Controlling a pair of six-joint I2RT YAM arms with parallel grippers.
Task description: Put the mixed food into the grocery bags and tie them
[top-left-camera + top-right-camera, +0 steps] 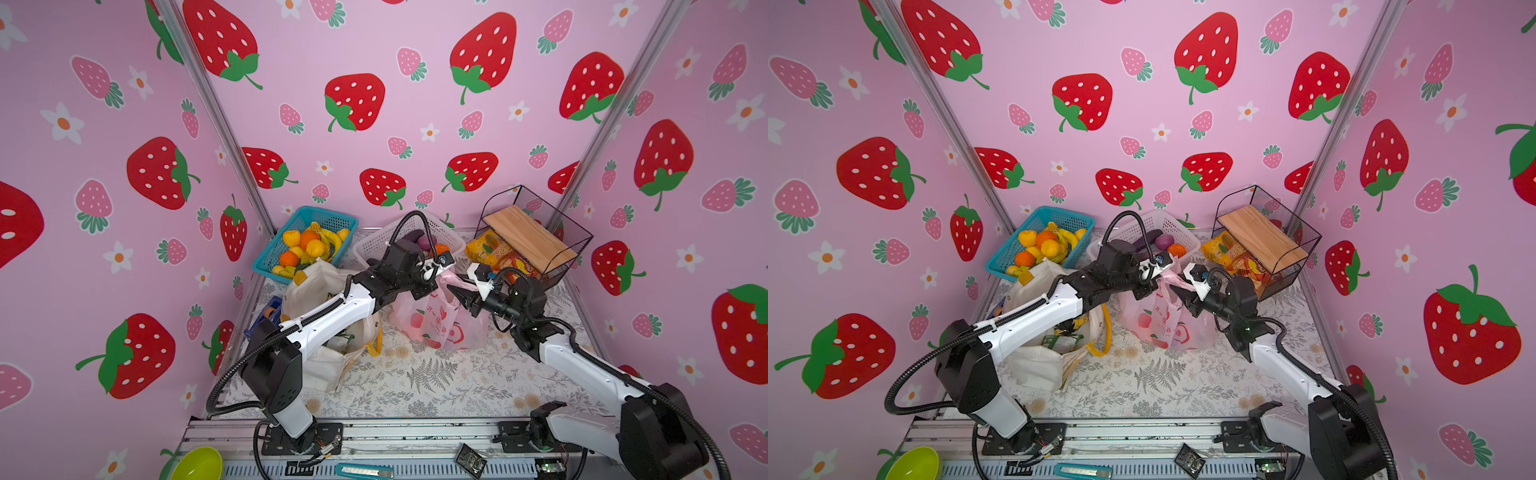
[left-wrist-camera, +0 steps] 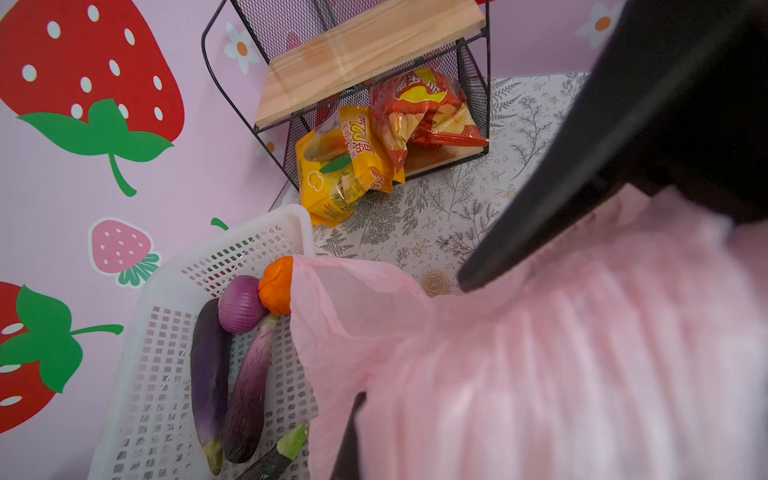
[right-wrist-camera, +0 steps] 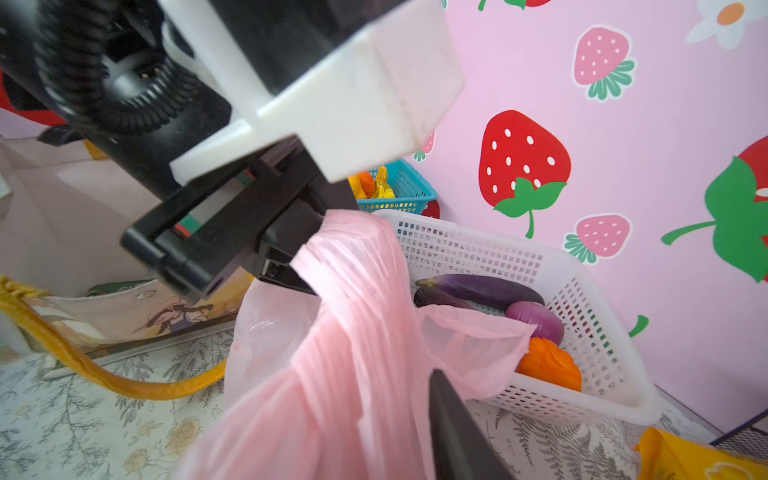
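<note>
at mid-table [image 1: 415,386], the thin, see-through pink bag [image 1: 436,326] with red fruit print stands just beside the white tote [image 1: 316,291], in front of a white basket [image 1: 415,232]. the left hand [image 1: 432,284] is clamped on its bunched, pleated handle [image 3: 353,266]; the right hand [image 1: 463,301] sits at the bag's top, jaws apart.

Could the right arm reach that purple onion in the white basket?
Probably, though not cleanly: the bunched top of the pink plastic bag stands between its open fingers and the purple onion in the white basket.
</note>
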